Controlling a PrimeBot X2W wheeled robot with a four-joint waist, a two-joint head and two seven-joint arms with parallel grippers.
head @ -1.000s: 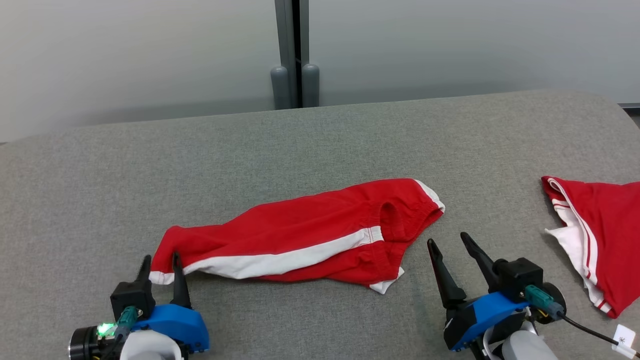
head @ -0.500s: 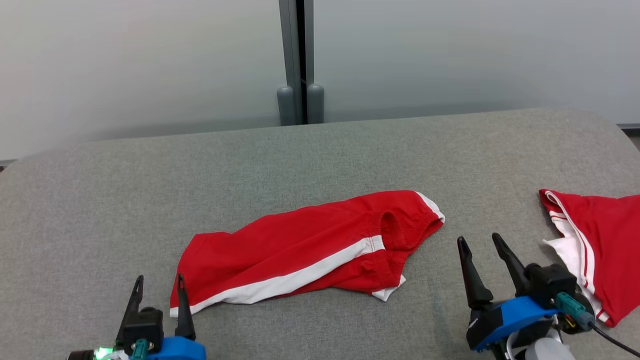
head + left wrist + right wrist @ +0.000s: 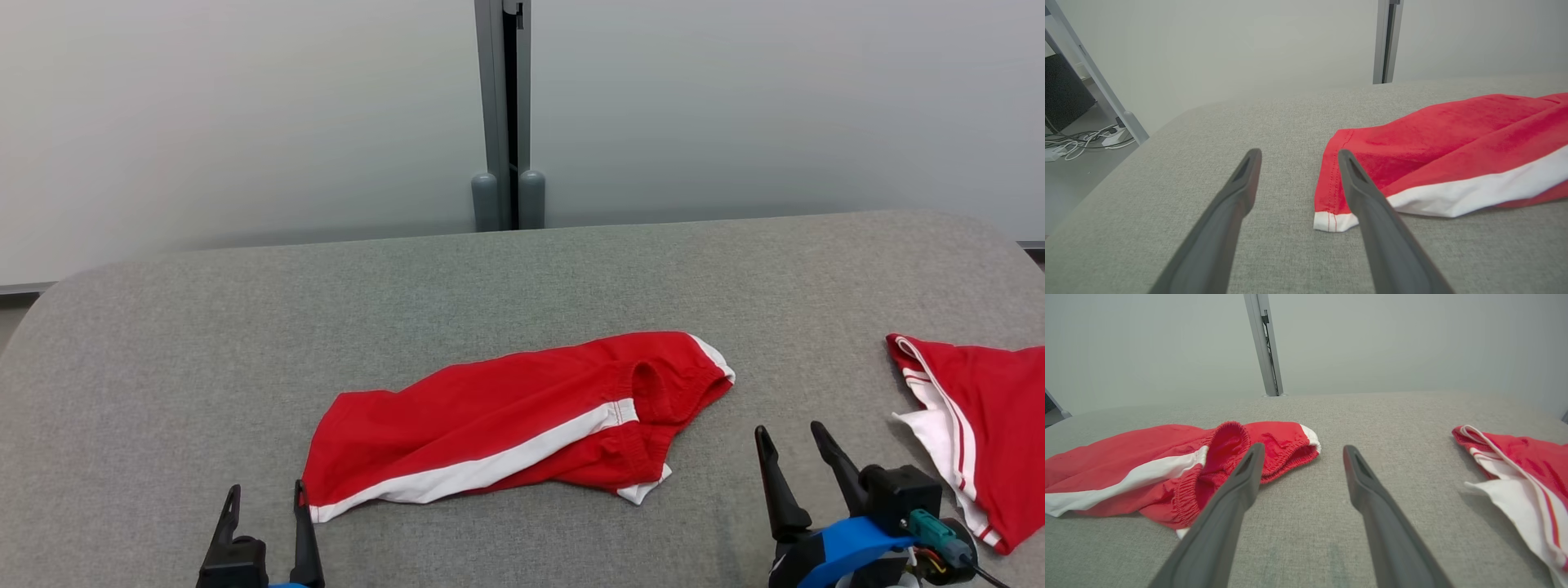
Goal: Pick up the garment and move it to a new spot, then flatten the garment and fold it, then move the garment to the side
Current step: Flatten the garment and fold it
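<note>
Left gripper [image 3: 267, 490], low at the near edge, fingers parted and empty, points just beside the hem corner of the red shorts with a white side stripe [image 3: 506, 408], lying rumpled mid-way on the grey fabric-covered table [image 3: 522, 269]. Right gripper [image 3: 789, 428], likewise spread and empty, stands between the shorts' waistband and a second red-and-white garment [image 3: 980, 408] at the right edge: two garments, two grippers.

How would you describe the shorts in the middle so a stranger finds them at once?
On the grey padded table, look at the middle. The shorts lie there, red with one broad white side stripe and a gathered waistband. The other red garment, at the right edge, has thin stripes instead.
</note>
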